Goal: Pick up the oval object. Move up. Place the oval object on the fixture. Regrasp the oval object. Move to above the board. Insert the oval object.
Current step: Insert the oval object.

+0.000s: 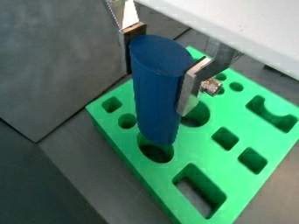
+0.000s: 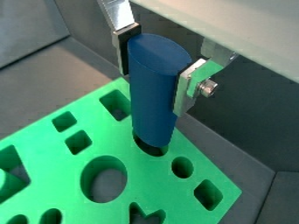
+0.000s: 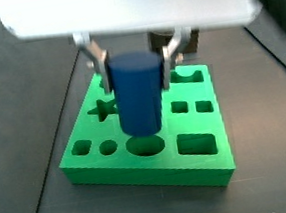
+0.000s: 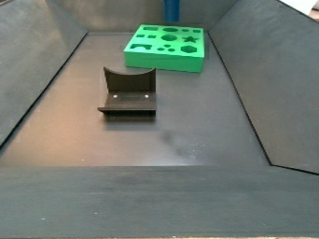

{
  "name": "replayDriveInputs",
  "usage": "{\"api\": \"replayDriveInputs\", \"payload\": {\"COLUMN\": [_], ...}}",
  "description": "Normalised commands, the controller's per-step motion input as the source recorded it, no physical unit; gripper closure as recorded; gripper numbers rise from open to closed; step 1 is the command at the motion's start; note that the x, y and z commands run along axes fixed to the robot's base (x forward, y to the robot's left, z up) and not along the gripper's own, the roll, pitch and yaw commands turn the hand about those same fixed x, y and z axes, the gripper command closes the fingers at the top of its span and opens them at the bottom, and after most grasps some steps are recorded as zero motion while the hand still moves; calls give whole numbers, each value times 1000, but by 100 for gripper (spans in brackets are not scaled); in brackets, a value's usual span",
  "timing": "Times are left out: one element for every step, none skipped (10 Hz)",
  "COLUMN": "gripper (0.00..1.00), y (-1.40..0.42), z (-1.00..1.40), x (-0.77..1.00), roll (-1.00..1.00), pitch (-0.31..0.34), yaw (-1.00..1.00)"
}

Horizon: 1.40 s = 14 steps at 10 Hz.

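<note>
**Insertion stage: alignment of the oval object with its cut-out**

The gripper [image 1: 163, 66] is positioned above the board [image 1: 251, 188] and is closed on the oval object [image 1: 156, 87], the silver fingers [image 1: 197, 77] pressing on opposite sides of its upper part. The oval object is held upright, its long axis roughly perpendicular to the board's top face. In both wrist views its lower end is seen above a cut-out in the board [image 2: 70, 179], not yet in it. The coming move is judged to depend on this axis being kept vertical and centred over the cut-out. The fixture [image 4: 129, 91] stands empty, well apart from the board [image 4: 167, 49].
</note>
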Motion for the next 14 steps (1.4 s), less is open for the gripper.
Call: {"api": "replayDriveInputs", "payload": {"gripper": [100,100,100,100,100,100,100,100,100,100,100,100,100,100], "y": [-69,-40,0,-49,-54,-149,-160,-220,-186,-231,-157,-151,-51,-69], "z": [-420,-354,-374,-371,-380,-314,-303,-271,-303,-303,-397,-526,-614,-623], "x": [0,0,0,0,0,0,169,171,260,206,109,0,40,31], "roll": [50,30,27,34,26,46,16,39,27,66,61,99,73,100], "pitch": [-59,-37,-20,-36,-30,-34,0,-6,-1,-21,-46,-93,-96,-77], "yaw": [0,0,0,0,0,0,0,0,0,0,0,0,0,0]}}
